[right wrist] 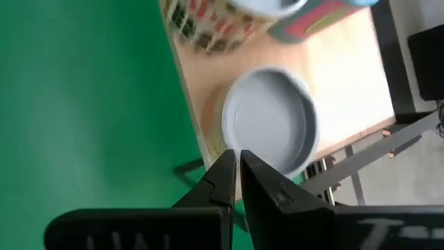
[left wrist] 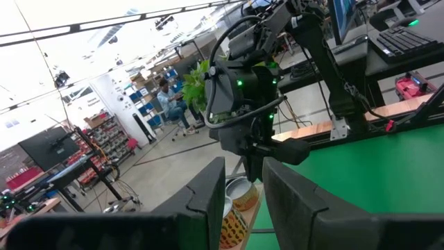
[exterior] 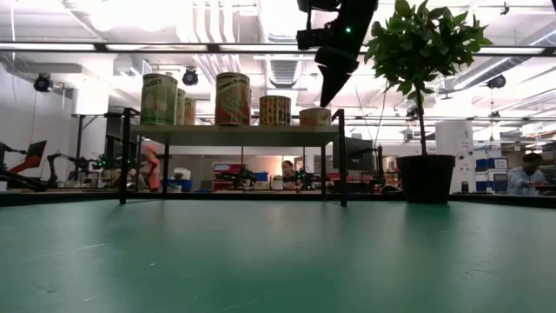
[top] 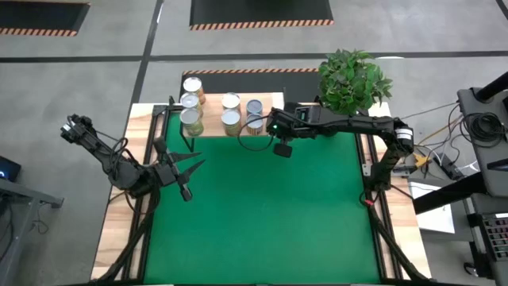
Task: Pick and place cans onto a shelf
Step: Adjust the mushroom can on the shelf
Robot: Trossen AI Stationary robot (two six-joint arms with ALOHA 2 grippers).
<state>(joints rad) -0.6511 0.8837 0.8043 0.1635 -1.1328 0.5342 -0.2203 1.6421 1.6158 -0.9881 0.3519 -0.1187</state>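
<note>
1. Green matting [top: 262, 206] covered the table in the high view. We counted at least seven small round tins with silvery tops [top: 230, 101] on the pale-wood shelf [top: 213, 127] at the far edge and none on the mat, so we judged the job nearly or fully done. Our right gripper [top: 283, 148] hung beside the shelf; our left gripper [top: 189, 168] waited over the mat's left side, fingers apart.
2. Level with the table, tins [exterior: 233, 98] stood in a row on the shelf [exterior: 234, 130]. Their labels were printed, but unreadable.
3. From the left wrist, we saw its fingers [left wrist: 208, 201] spread.
4. From the right wrist, fingers [right wrist: 223, 182] nearly touched, empty, above a tin [right wrist: 270, 118].
</note>
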